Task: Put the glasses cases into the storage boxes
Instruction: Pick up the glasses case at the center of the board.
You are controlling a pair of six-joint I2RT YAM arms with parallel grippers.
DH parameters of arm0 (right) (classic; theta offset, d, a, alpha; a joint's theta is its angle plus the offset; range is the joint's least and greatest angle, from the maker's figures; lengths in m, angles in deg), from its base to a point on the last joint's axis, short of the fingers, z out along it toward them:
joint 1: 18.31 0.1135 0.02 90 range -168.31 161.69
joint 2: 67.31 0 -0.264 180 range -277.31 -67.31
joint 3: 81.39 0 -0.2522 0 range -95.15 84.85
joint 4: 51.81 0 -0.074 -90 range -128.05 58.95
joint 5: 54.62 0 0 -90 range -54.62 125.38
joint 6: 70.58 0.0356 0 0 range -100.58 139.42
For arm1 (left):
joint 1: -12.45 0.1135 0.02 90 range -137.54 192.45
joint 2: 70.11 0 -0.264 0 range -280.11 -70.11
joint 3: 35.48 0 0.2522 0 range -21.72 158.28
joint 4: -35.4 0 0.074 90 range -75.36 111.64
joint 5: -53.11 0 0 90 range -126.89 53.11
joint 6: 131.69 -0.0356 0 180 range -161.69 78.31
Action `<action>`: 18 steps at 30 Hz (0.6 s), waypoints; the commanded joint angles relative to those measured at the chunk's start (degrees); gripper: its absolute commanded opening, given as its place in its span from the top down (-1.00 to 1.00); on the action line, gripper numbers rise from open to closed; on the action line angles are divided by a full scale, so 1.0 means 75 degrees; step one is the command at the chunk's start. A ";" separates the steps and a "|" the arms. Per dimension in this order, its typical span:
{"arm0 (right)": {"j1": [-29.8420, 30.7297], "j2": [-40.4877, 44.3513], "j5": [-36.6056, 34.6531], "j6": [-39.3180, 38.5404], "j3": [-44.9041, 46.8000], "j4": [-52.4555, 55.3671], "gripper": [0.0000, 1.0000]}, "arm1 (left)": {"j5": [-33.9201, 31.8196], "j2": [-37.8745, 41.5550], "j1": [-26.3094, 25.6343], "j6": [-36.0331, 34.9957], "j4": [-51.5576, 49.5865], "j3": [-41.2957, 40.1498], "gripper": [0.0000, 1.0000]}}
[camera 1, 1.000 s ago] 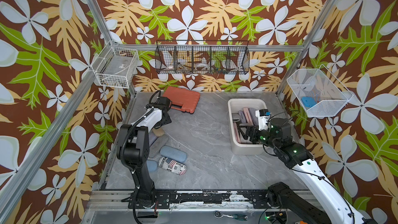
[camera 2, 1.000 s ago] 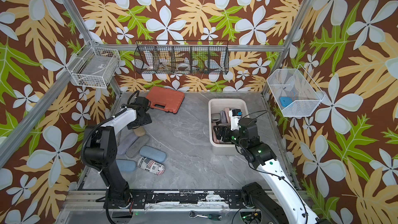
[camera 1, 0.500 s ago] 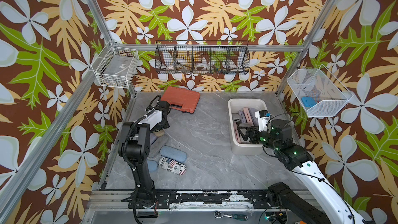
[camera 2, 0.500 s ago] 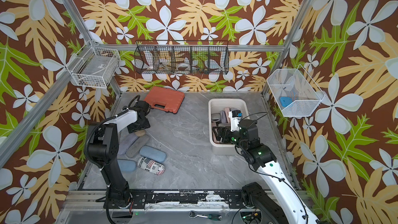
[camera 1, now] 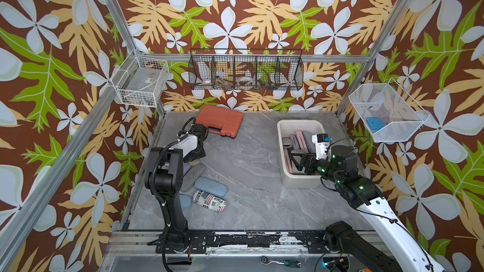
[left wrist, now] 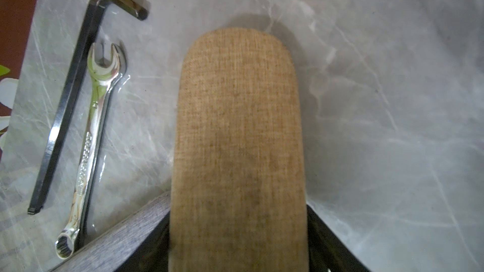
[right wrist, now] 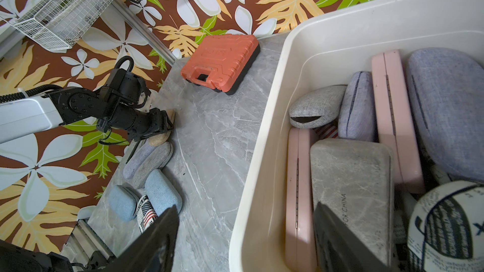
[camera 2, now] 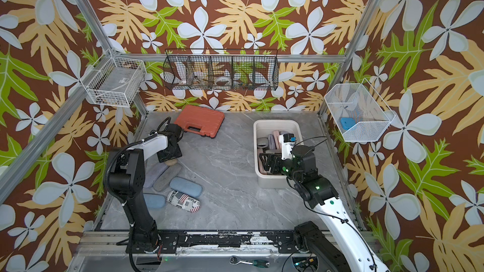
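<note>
You have the tan woven case (left wrist: 237,137) lying flat on the table (camera 1: 248,200), well to the left side and behind the other loose cases. The left gripper (left wrist: 237,218) pinches it, a dark finger (left wrist: 323,227) pressed to each long flank, the rounded far end jutting free. Just beside it, toward the wall-side table edge, a hex key (left wrist: 76,95) and a wrench (left wrist: 89,137) lie parallel and apart from the case. Nearer the front sit a grey case (camera 1: 192,179), a blue case (camera 1: 210,190) and a flag-print case (camera 1: 209,201), close together; the orange toolcase (camera 1: 219,123) lies behind, near the back wall. An open stretch of marbled table separates this cluster from the cream storage tub (camera 1: 298,121) on the right side. The tub holds several cases packed on edge, among them a pink case (right wrist: 392,116) and a marbled grey case (right wrist: 351,194). The right gripper (camera 1: 300,163) hangs over the tub's front end, jaws spread, holding nothing.
</note>
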 commanded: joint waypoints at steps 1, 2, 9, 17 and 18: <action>0.0014 0.0024 -0.0140 0.0007 -0.0068 0.0034 -0.59 | 0.0007 0.0209 0.0014 -0.0117 -0.0043 0.0039 -0.27; 0.0014 0.0028 -0.0146 0.0007 -0.0080 0.0051 -0.58 | 0.0063 0.0287 0.0009 -0.0140 -0.0032 0.0053 -0.25; 0.0014 0.0011 -0.0183 0.0065 -0.0166 0.0049 -0.56 | 0.0840 0.1179 -0.0129 -0.0233 0.0347 -0.0022 -0.08; 0.0024 -0.0151 0.0051 0.0568 -0.0293 -0.0180 -0.50 | 0.2411 0.3408 -0.1173 -0.0031 0.2344 -0.1705 0.06; 0.0026 -0.0174 0.0109 0.0676 -0.0300 -0.0249 -0.49 | 0.2618 0.3792 -0.1351 0.0006 0.2799 -0.2080 0.08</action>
